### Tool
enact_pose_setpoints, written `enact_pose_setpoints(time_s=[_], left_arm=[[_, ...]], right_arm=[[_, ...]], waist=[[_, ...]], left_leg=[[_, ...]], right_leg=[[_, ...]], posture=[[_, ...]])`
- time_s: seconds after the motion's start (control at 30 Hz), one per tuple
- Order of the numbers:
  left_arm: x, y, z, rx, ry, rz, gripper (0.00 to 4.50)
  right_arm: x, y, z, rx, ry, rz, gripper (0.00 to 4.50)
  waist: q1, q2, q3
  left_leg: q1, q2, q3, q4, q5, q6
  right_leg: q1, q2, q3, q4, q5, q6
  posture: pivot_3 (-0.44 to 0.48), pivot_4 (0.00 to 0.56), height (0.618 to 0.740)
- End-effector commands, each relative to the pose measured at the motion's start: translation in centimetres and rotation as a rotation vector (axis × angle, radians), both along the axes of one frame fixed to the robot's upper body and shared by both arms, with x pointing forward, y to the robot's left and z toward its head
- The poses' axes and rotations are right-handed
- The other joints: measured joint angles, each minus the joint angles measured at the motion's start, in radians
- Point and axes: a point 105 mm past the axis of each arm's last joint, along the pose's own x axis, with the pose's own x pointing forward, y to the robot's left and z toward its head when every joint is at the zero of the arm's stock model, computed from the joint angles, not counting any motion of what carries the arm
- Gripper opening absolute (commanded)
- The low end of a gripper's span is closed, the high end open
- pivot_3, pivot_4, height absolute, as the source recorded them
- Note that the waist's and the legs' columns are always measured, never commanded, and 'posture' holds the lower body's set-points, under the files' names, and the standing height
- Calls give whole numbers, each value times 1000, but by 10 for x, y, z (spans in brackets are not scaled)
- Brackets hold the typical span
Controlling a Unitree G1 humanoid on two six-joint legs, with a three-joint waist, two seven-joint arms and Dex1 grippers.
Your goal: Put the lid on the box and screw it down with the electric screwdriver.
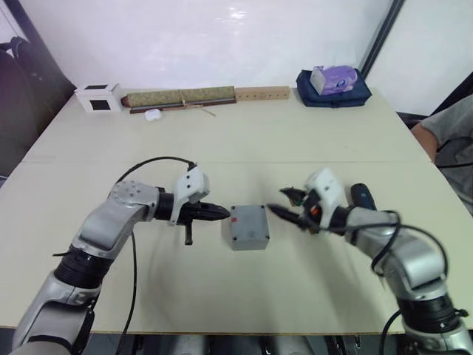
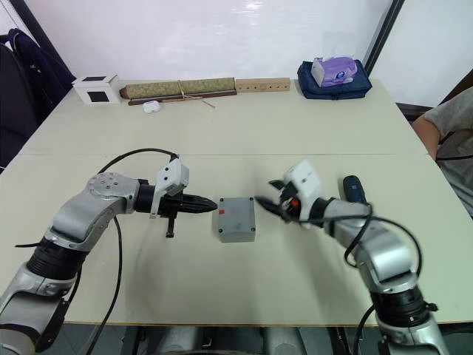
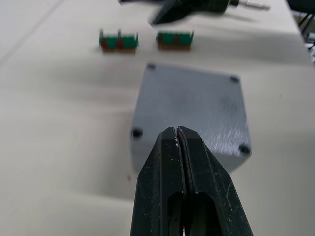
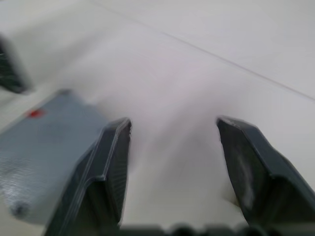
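The lid (image 3: 192, 105) sits on the box (image 1: 248, 226); the left gripper (image 1: 222, 214) is pinched closed beside it, the right gripper (image 1: 284, 205) spread.

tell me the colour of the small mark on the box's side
Red, on the square grey plastic box; the right eye view shows the mark best.

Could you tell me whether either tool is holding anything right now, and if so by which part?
Nothing is held. The left tool is shut and empty beside the box, whose lid is on; the right tool is open, clear of it.
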Motion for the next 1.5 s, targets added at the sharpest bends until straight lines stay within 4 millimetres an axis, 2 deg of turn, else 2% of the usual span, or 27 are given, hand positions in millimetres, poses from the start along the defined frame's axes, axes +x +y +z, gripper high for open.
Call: enact_pose_setpoints(time_s=[0.03,0.07,0.1,0.13,0.27,0.4,0.53,0.7,1.2,1.3,1.47,1.5], left_arm=[[-10,-15,20,8,-119,-128,0],[-10,-19,21,23,-147,-154,0],[-11,-24,25,20,-172,-181,0],[-12,-29,29,13,-190,-207,0],[-20,-43,34,-4,-223,-296,0],[-25,-50,31,11,-248,-337,0],[-34,-52,35,-8,-262,-352,0],[-38,-52,29,-20,-238,-330,0],[-42,-49,25,-39,-191,-252,0],[-42,-45,23,-29,-183,-234,0],[-39,-39,21,-17,-180,-195,0],[-38,-39,21,-16,-181,-186,0]], right_arm=[[-6,-43,24,-2,101,-131,3599],[-7,-51,28,-1,132,-154,3832],[-9,-63,29,-18,178,-194,4286],[-12,-73,30,-42,221,-228,4472],[-30,-102,21,-166,381,-250,4472],[-29,-124,17,-196,423,-322,4472],[-36,-131,4,-207,552,-317,4472],[-35,-133,-9,-149,678,-293,4472],[-18,-134,-47,-253,797,-214,4472],[-18,-131,-56,-281,828,-180,3798],[-25,-130,-63,-327,856,-130,2018],[-26,-128,-63,-319,862,-119,1802]], waist=[[-3,0,0],[-4,0,0],[-7,0,0],[-7,0,0],[-6,1,0],[-14,1,0],[-10,1,0],[-10,1,0],[-9,1,0],[-11,1,0],[-8,0,0],[-8,0,0]], left_leg=[[0,0,0,0,0,0],[0,-1,1,0,0,0],[0,-1,2,-1,0,0],[0,-1,3,-1,0,0],[0,-1,4,-2,0,0],[1,0,7,-1,0,0],[1,0,7,-1,0,0],[1,0,7,-1,0,0],[1,0,7,-1,0,0],[1,1,7,-1,0,0],[1,1,6,-1,0,0],[1,1,6,-1,0,0]], right_leg=[[0,0,0,-1,0,0],[0,0,0,-1,0,0],[0,1,0,-1,0,0],[0,2,0,-1,0,0],[-1,2,1,-1,0,0],[-1,3,3,-1,0,0],[-1,3,3,-1,0,0],[-1,3,3,-1,0,0],[-2,3,3,-1,0,0],[-1,3,3,-1,0,0],[-1,3,2,-1,0,0],[-1,3,2,-1,0,0]], posture=[[0,150,740],[0,150,740],[0,150,740],[0,150,740],[0,150,740],[0,150,740],[0,150,740],[0,150,740],[0,150,740],[0,150,740],[0,150,740],[0,150,740]])
